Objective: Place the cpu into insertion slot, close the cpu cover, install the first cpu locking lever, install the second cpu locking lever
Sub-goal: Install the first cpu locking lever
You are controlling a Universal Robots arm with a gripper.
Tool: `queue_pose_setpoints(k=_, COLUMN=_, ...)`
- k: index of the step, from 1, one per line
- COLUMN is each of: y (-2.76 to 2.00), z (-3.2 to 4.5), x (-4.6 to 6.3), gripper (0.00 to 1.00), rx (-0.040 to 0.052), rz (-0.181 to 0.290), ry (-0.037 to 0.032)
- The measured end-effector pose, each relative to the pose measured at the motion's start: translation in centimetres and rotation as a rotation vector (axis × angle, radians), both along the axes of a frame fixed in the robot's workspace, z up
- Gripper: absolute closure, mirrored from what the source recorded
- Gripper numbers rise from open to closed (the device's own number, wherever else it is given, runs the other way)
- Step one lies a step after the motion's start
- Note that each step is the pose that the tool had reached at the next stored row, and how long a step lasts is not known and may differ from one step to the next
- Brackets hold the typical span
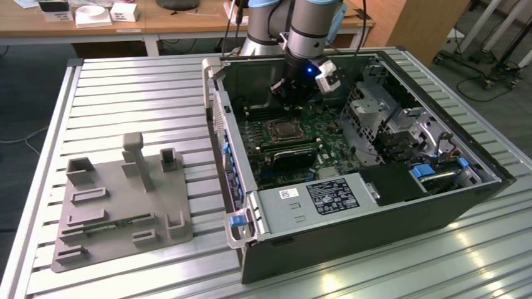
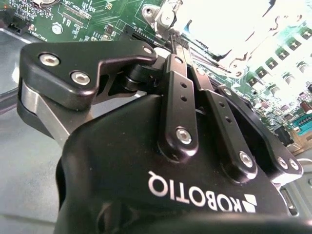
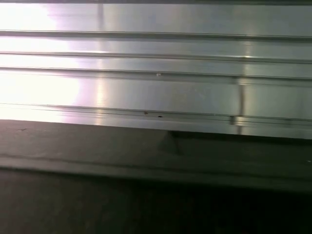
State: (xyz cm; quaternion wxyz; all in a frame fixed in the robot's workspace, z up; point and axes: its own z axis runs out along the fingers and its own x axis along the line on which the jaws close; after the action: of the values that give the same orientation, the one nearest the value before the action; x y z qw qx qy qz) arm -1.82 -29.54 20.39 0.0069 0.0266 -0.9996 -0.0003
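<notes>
The gripper [image 1: 288, 98] is held inside the case [image 1: 374, 227], over the board [image 1: 326, 123]; in the second wrist view its fingers [image 2: 176, 97] are seen drawn together at the tips, beside silvery metal; whether anything is pinched cannot be told; the cpu [image 1: 283, 130] is seated in its socket, near the gripper.

An open black computer case [image 1: 374, 233] lies on the slatted aluminium worktop [image 1: 133, 81]. The fingers [image 2: 176, 92] are inside it, close over its green motherboard [image 2: 87, 14]. A grey white-labelled box [image 1: 320, 196] sits in the case, well apart from the fingers. Outside the case, farther from them, a grey fixture plate [image 1: 124, 202] rests on the worktop.
</notes>
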Motion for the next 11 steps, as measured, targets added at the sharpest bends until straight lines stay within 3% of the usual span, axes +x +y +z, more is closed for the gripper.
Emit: queue_pose_setpoints(k=11, y=0.0, z=0.28, x=-1.0, gripper=0.9, rx=0.0064, rz=0.0, ry=-0.0003)
